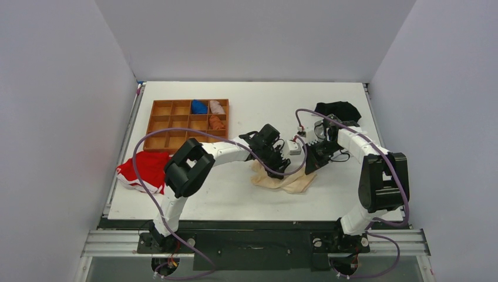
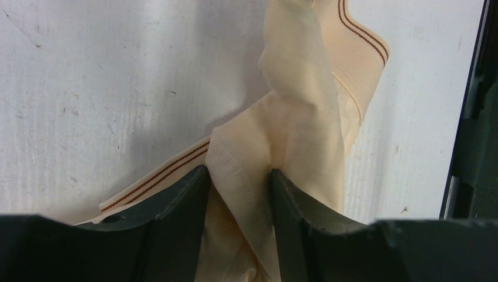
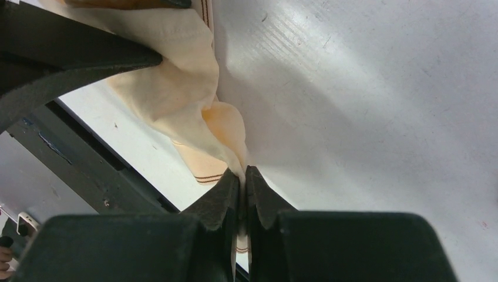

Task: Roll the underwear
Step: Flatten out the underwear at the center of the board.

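Bench (image 1: 235, 200) surface is plain white with small scuffs, closed in by pale grey walls (image 1: 246, 35) on three sides. Taking the wooden tray (image 1: 188, 101) as marker, the underwear (image 1: 288, 181) lies crumpled to its right, nearer the arm bases. A red garment (image 1: 144, 170) sits at the bench edge just near-left of the tray, and a black cloth (image 1: 337, 110) lies well to its right. Left jaws stand narrow around a bunched fold of the underwear, cloth touching both fingers (image 2: 182, 217). Right jaws are pressed together on its edge.
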Tool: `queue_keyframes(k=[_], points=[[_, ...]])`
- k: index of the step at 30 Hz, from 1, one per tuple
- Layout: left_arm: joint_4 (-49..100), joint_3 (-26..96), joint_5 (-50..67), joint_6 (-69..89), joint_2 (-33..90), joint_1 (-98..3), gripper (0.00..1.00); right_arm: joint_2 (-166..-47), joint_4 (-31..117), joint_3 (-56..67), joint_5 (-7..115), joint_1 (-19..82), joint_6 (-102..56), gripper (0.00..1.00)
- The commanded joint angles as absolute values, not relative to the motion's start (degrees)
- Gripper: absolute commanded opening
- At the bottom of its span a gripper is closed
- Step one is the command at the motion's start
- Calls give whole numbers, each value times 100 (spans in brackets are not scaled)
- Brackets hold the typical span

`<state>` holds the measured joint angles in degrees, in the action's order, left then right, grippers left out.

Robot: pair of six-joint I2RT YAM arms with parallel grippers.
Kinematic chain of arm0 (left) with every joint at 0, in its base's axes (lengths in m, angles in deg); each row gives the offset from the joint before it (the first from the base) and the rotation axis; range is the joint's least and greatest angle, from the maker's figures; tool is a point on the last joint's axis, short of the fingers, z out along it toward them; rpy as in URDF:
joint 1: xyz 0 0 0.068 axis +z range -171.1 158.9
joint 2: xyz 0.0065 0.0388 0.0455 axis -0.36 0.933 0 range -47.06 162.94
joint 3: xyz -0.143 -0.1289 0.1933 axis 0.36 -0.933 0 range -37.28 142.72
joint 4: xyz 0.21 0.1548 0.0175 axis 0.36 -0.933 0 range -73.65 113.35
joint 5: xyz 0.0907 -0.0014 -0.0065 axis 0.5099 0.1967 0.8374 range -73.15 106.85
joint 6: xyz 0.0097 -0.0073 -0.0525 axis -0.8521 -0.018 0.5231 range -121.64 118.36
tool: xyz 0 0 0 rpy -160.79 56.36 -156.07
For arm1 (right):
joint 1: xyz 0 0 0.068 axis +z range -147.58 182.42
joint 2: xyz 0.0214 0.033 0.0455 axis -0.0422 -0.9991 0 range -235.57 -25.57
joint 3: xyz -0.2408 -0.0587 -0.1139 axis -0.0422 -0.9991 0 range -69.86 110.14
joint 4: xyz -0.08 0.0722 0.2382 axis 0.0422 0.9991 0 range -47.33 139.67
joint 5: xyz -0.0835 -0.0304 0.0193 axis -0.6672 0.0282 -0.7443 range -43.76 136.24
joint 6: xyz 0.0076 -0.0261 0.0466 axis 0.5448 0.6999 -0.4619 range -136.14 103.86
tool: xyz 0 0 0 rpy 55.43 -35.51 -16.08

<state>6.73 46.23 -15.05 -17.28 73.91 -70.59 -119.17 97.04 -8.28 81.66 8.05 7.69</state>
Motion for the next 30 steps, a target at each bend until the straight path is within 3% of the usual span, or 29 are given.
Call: queue_keyframes(k=[1,4,8,9,20,30], points=[[571,4555,-1569,-1820,7072,-7049,38,-11928,9799,-710,8283,764,948,0],[565,4553,-1784,-1808,6890,-7049,33,-11906,9836,-670,8245,762,961,0],[704,4567,-2181,-1652,6637,-7038,11,-11863,9952,-531,8237,766,992,0],[746,4564,-2263,-1575,6586,-7022,10,-11846,9975,-451,8239,773,999,0],[1410,4816,-2401,-932,5819,-6108,5,-11782,10753,1272,7966,778,959,0],[-120,7810,-2150,-1530,6501,-5173,0,-12450,11165,4839,7196,911,572,0]])
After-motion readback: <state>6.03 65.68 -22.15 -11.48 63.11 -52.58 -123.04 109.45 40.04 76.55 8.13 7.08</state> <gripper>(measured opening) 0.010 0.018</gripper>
